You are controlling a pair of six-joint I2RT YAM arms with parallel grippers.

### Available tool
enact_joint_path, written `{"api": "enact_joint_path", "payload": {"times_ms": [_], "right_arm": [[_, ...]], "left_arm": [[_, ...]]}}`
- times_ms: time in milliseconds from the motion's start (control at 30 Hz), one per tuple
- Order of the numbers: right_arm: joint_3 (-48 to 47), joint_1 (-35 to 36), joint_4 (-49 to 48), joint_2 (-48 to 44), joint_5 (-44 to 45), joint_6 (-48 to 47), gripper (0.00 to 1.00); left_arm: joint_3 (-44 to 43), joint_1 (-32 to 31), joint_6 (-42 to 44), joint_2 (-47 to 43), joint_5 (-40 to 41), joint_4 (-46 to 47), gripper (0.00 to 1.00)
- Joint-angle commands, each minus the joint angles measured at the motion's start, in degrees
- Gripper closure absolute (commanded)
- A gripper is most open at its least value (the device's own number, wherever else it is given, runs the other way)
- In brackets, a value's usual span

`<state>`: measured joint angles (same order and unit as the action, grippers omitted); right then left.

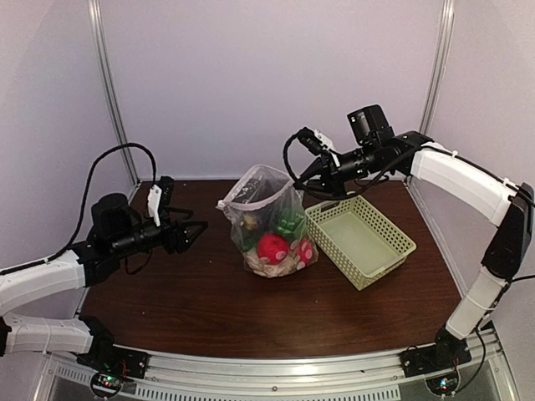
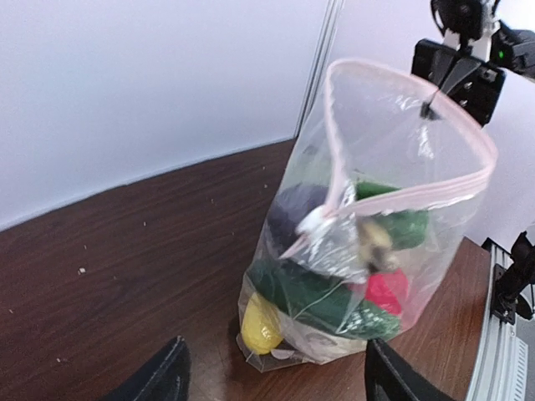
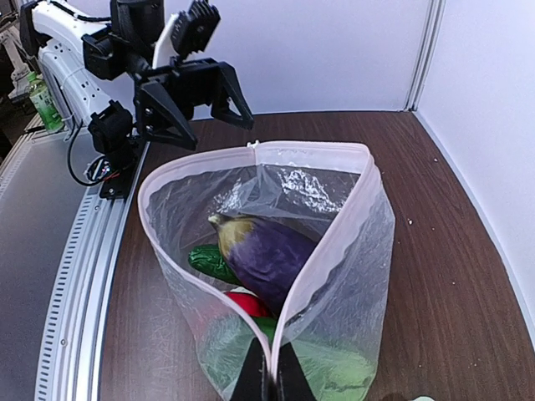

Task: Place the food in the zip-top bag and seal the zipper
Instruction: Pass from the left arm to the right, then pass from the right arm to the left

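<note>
On the table (image 1: 192,292), centre: zip-top bag (image 1: 272,221) stands upright with its mouth gaping, just beside a pale green basket (image 1: 361,241).
Zipper (image 3: 318,266): pinkish-white strip, unsealed, its two sides apart except at the corners.
Food: purple eggplant (image 3: 267,255), green cucumber (image 3: 207,261), red ball (image 1: 272,248) and yellow piece (image 2: 261,326) all lie inside the bag.
Right pincer (image 3: 267,380): clenched on the bag's rim at one corner, holding it up.
Left pincer (image 1: 197,232): released, fingers spread, left of the bag and apart from it.
</note>
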<state>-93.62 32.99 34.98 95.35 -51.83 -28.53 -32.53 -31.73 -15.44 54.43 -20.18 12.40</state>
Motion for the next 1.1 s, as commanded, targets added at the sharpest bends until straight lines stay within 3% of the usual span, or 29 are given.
{"api": "enact_joint_path", "payload": {"times_ms": [0,333,500,767,967,1067], "right_arm": [[0.2,-0.4,2.8,-2.3,-2.4,-2.1,1.0],[0.4,-0.6,5.4,-2.4,-3.1,-3.2,0.99],[0.6,-0.6,5.5,-2.6,-3.0,-3.0,0.98],[2.3,-0.6,5.1,-4.4,-2.0,-2.8,0.96],[2.7,-0.6,4.5,-4.9,-1.9,-2.3,0.96],[2.7,-0.6,4.3,-4.8,-2.0,-2.1,0.95]], "left_arm": [[6.8,-0.1,-6.9,7.0,1.1,26.0,0.28],[5.4,-0.1,-14.5,26.6,-15.2,55.4,0.43],[2.8,-0.1,-14.9,30.4,-16.3,57.2,0.5],[0.8,-0.1,-15.6,32.7,-18.6,58.6,0.7],[0.1,-0.1,-15.5,33.5,-20.3,57.1,0.71],[0.7,-0.3,-14.0,33.7,-19.8,56.6,0.57]]}}
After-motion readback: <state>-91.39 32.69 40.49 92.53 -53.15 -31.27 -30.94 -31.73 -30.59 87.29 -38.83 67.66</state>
